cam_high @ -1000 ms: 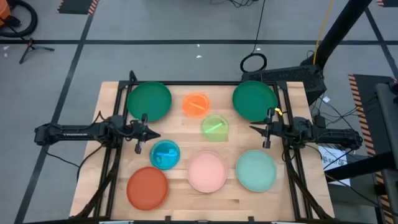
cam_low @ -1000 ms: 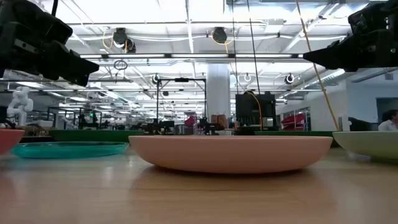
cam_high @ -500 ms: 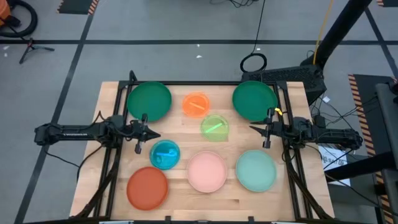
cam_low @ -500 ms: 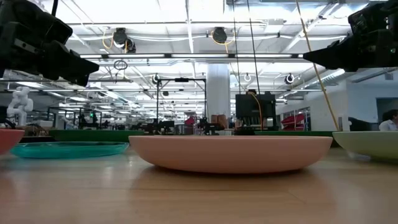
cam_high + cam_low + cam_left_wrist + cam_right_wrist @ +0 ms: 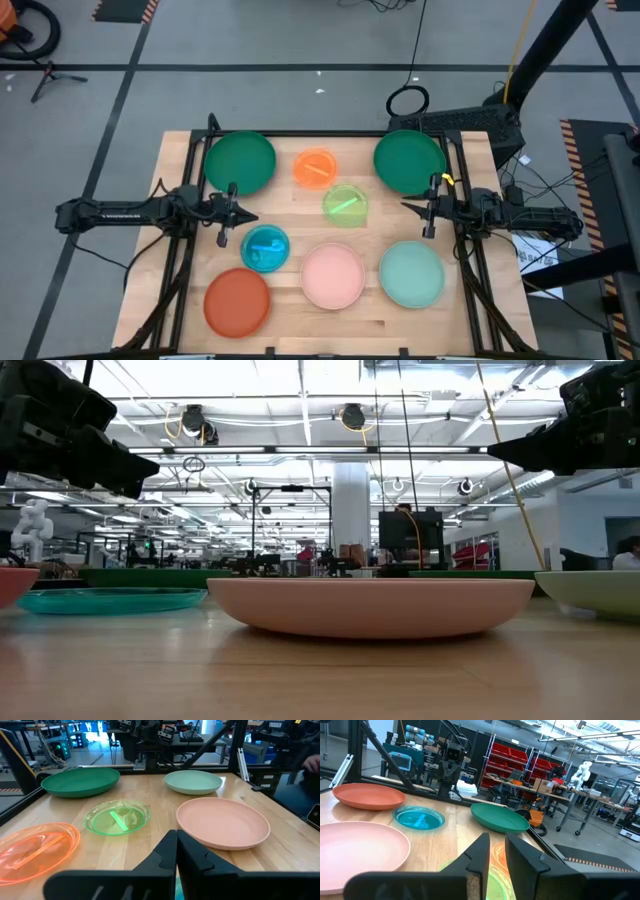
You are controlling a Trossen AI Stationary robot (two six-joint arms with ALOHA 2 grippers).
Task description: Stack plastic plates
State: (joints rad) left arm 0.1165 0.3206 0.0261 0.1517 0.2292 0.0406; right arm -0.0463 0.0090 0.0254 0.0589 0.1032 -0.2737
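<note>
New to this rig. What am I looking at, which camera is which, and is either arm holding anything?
It is a two-armed robot at a wooden table. One picture looks straight down, one sits at table height, and one camera rides on each wrist, looking past that arm's own fingers.

Eight plastic plates lie singly, none stacked: two dark green plates at the back, left and right, with the orange plate and lime green plate between them; nearer the front, the cyan blue plate, red-orange plate, pink plate and pale mint plate.

The left gripper hangs over the table's left side, fingers shut on nothing. The right gripper hangs over the right side, fingers slightly apart, also empty.
</note>
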